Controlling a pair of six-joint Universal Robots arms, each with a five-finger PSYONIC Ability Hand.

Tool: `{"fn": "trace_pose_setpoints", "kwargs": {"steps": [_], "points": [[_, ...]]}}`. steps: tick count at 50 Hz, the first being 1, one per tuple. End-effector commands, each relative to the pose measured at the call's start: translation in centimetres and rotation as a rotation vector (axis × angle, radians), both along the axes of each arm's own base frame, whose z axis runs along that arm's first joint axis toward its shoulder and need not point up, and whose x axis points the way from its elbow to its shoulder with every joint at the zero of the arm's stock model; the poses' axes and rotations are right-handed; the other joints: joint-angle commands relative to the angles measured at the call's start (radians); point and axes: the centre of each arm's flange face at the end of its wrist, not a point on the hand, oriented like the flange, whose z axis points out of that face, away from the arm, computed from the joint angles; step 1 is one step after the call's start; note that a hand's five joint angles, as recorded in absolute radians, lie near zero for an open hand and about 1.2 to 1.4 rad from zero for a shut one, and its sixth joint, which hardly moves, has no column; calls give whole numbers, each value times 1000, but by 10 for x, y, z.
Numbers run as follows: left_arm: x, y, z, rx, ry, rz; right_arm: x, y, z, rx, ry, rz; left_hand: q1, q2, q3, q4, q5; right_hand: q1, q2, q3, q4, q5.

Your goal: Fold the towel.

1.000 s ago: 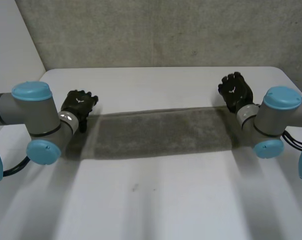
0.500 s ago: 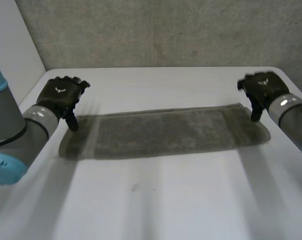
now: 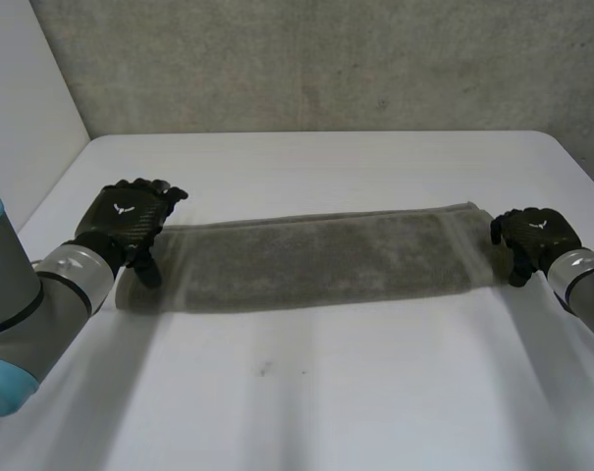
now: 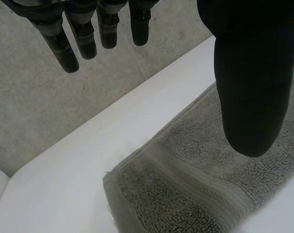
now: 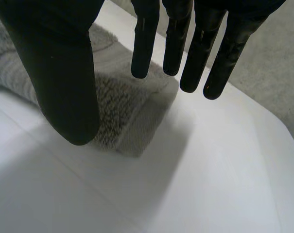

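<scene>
A grey-brown towel (image 3: 316, 260) lies on the white table as a long narrow strip running left to right. My left hand (image 3: 130, 221) hovers over its left end, fingers straight and spread from the thumb (image 4: 249, 73), holding nothing; the towel's hemmed end (image 4: 185, 184) lies below the palm. My right hand (image 3: 534, 235) is at the strip's right end. Its fingers (image 5: 176, 39) are straight and apart from the thumb, just above the towel's corner (image 5: 132, 126), with no cloth pinched.
The white table (image 3: 297, 392) spreads wide in front of the towel. A grey concrete wall (image 3: 326, 59) rises behind the table's far edge, and a white panel (image 3: 22, 98) stands at the left.
Both arms swung outward and the left hand rose over the towel's left end, and the right hand came down to its right end. The right hand's fingers have drawn a little toward the thumb. The towel has not moved.
</scene>
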Motion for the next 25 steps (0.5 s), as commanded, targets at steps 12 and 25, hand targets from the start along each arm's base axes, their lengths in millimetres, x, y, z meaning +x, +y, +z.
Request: {"fn": "trace_pose_setpoints", "kwargs": {"steps": [12, 25], "points": [[0, 1, -2, 4, -1, -1, -36, -26, 8, -70, 41, -169, -7, 8, 5, 7, -27, 861, 867, 853, 856, 874], [0, 2, -1, 1, 0, -1, -97, -47, 57, -209, 224, -346, -7, 8, 5, 7, -27, 861, 867, 853, 856, 874]]}}
